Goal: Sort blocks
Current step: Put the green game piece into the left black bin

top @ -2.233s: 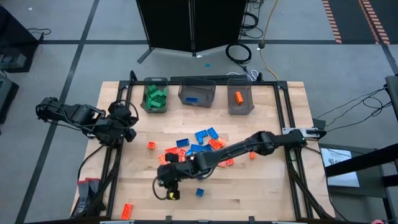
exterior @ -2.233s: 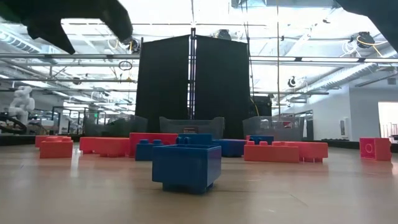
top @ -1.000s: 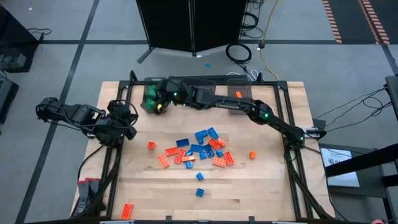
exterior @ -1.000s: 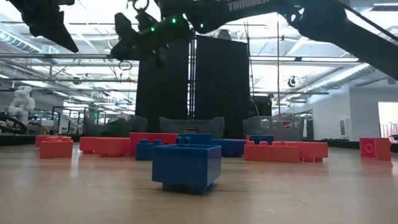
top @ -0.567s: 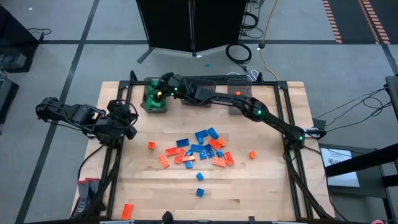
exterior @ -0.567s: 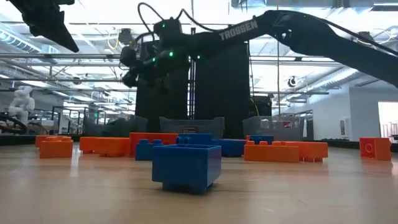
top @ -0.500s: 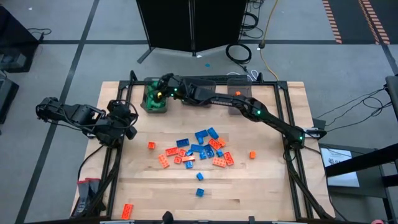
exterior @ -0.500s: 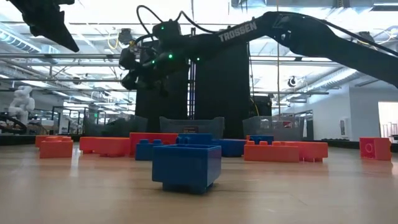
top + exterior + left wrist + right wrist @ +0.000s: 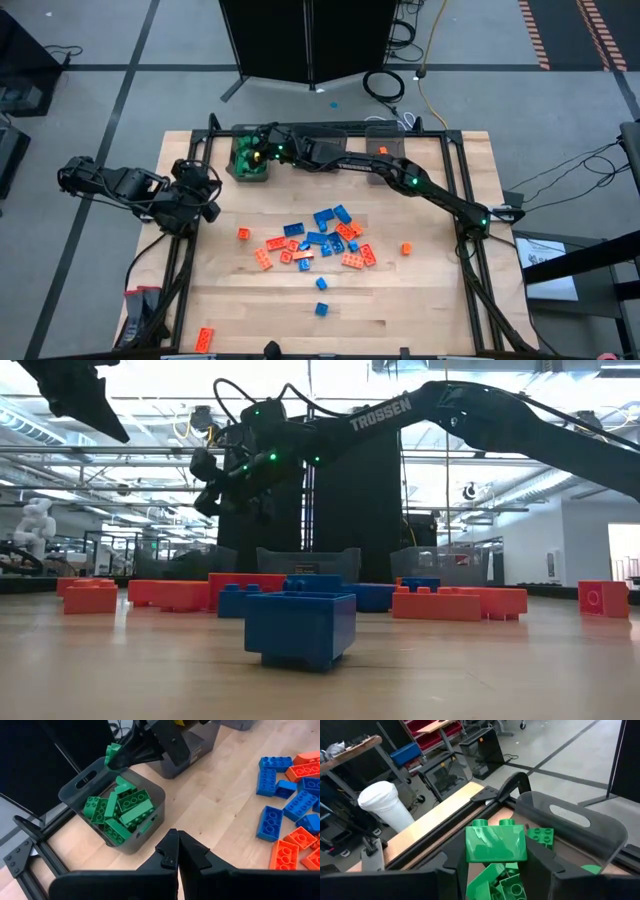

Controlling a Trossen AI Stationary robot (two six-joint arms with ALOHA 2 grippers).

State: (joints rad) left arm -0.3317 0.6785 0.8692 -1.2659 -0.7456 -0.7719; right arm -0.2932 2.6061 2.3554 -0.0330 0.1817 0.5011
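Wooden boards make up the tabletop (image 9: 420,300), which is seen from above with grey floor all around it. Three grey bins are lined up along the far edge. The left bin (image 9: 249,157) is filled with green blocks (image 9: 122,812). A blue piece is seen in the middle bin (image 9: 317,150), and an orange one in the right bin (image 9: 385,155).

The right arm is stretched far across the tabletop, so the right end effector (image 9: 496,851) is held just above the left bin. A green block (image 9: 495,844) is pinched between its two fingers, right over the green pile.

Blue and orange blocks (image 9: 318,243) are scattered in the middle of the tabletop. One blue block (image 9: 300,628) is set apart, nearer the front edge. One orange block (image 9: 205,338) is left at the front left corner.

The left end effector (image 9: 176,851) is parked by the left edge of the tabletop, its fingers pressed together with nothing held.
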